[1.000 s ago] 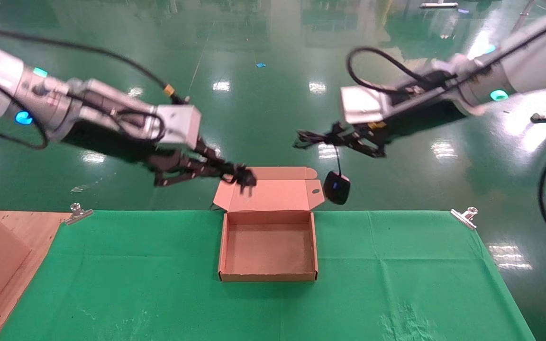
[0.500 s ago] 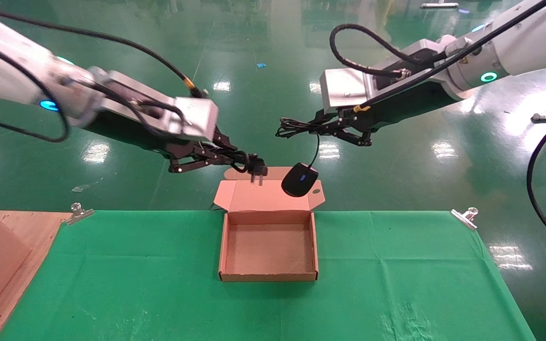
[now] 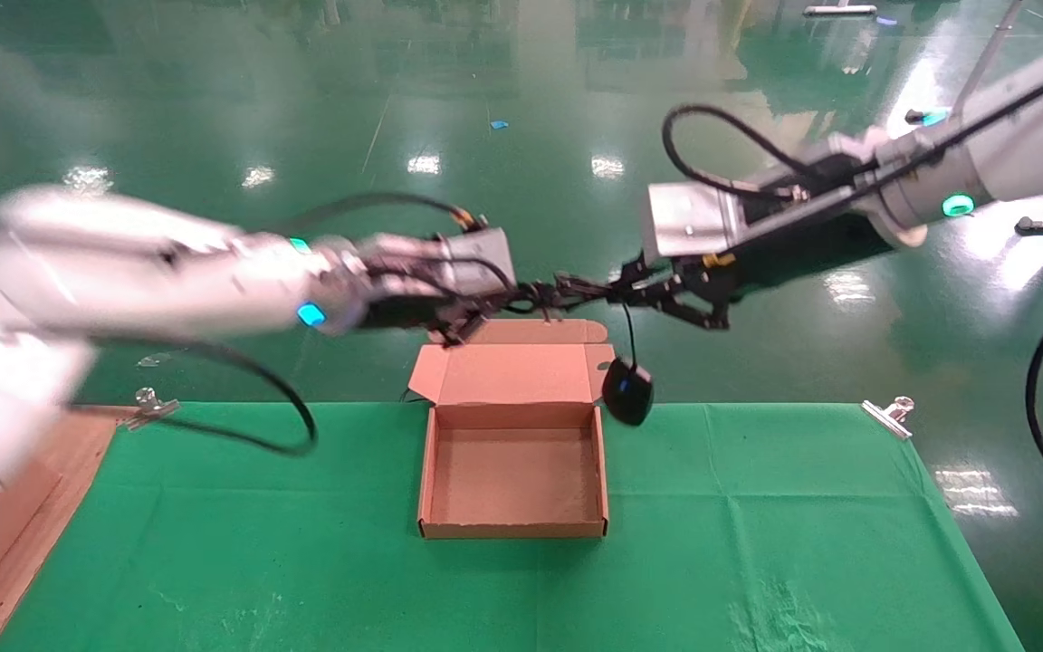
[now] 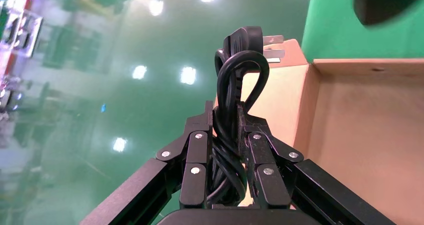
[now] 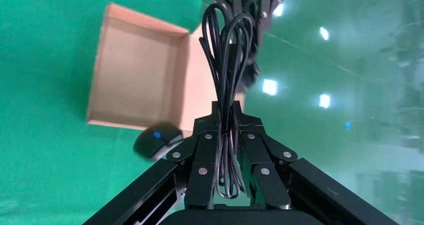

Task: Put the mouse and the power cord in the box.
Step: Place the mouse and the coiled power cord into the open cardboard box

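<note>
The mouse (image 3: 627, 390) hung by its thin cable below the right gripper (image 3: 617, 292), dangling just off the right end of the box's raised flap, above the far edge of the green cloth (image 3: 757, 507); the right wrist view showed the mouse (image 5: 158, 140) near the box's corner, outside it, its blue wheel visible; the right gripper (image 5: 227, 116) was clamped on the bundled loops of the mouse cable (image 5: 227, 60), which stuck out past the fingertips. The power cord (image 4: 235, 100) was pinched between the closed fingers of the left gripper (image 4: 227, 115), its loop and plug (image 4: 250, 37) with metal prongs projecting beyond them, over the flap's edge; in the head view the left gripper (image 3: 531, 297) hovered above the back of the flap, tip to tip with the right gripper, the two close together. The box (image 3: 512, 528) sat open in the middle of the cloth, its tray bare, the flap lid (image 3: 512, 373) tilted back toward the far side; metal clips (image 3: 887, 413) held the cloth at both far corners; a wooden board (image 3: 23, 534) lay at the left edge of the table.
</note>
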Robot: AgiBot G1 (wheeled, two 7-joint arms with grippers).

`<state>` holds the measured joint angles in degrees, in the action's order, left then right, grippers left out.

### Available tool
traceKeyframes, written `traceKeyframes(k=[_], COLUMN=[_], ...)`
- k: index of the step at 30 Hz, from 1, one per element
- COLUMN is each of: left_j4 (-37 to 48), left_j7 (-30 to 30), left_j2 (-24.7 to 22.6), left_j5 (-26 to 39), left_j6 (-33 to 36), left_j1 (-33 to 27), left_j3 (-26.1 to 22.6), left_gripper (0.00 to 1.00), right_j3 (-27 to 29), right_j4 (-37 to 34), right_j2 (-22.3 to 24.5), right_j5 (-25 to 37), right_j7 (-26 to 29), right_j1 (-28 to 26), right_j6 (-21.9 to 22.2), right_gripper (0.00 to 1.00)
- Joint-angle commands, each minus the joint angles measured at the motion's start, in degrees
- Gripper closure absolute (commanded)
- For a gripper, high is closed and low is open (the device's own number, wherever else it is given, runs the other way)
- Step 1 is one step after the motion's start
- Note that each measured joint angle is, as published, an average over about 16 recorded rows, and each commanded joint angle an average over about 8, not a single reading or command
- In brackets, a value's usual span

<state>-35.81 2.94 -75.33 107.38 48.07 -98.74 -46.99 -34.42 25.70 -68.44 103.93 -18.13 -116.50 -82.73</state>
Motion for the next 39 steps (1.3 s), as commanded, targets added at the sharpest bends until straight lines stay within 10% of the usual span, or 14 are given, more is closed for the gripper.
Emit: traceKeyframes(k=[1, 24, 32, 39], left_j4=[-1.78, 1.79, 2.50, 3.66], left_j7=[3.02, 4.92, 3.55, 1.38], left_j2=[-0.47, -3.23, -3.13, -3.13], left_j5=[1.06, -7.22, -13.20, -17.60], left_j6=[-3.94, -15.25, -15.34, -15.99], left_j1=[3.46, 12.21, 11.18, 10.47], left_j3=[-0.02, -14.60, -18.82, -21.43], left_gripper=[1.00, 0.98, 0.05, 0.00], right_j3=[0.09, 0.35, 0.45, 0.59], right_j4=[0.72, 3.84, 1.12, -1.38], right_j2=[0.74, 6.36, 5.86, 5.28], right_j5=[-0.22, -0.29, -0.45, -0.66], right_j7=[0.44, 0.46, -1.26, -2.50], right_j1=[0.91, 8.31, 8.12, 7.51], right_j6=[-0.49, 0.44, 1.17, 1.56], right_gripper=[1.00, 1.00, 1.00, 1.00])
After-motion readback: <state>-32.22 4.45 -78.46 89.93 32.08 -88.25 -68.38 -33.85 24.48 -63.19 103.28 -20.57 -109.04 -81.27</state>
